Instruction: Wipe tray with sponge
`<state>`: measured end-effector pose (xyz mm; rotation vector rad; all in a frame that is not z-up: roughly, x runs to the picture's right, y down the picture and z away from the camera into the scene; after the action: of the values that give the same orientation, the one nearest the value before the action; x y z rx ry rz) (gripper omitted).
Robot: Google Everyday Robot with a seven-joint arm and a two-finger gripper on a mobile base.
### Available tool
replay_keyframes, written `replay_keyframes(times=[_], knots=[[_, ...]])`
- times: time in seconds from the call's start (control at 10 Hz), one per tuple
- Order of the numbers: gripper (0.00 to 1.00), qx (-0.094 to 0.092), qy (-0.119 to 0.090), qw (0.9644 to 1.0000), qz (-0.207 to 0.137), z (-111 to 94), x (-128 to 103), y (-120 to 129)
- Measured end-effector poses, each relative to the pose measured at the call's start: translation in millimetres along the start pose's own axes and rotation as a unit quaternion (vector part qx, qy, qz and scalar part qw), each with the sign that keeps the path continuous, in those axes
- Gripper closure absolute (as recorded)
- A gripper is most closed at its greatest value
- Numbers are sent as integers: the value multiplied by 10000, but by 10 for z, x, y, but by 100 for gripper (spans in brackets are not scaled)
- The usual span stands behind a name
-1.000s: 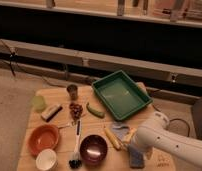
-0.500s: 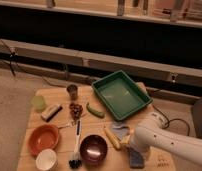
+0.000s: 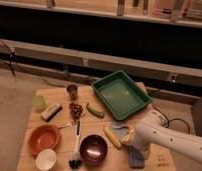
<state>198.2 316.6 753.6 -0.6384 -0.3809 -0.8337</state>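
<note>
On the table's [image 3: 54, 95] right half sits the green tray [image 3: 121, 94], with the gripper [image 3: 136, 156] low at the front edge, just beside the bluish sponge [image 3: 120, 131]. Whether it grips anything I cannot tell. I judge the step to be taking the sponge: I would centre over it, avoiding the yellow item [image 3: 112, 137] near it. Count: one tray, two bowls [image 3: 43, 138], three cups [image 3: 38, 102], one sponge.
</note>
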Motion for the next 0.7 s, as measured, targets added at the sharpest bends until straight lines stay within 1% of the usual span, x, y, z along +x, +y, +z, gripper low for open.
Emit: replay_keyframes(times=[0.4,0.7], knots=[[20,4,-9,9994,336,10,165,119],[20,32,-28,9992,388,2,167,157]])
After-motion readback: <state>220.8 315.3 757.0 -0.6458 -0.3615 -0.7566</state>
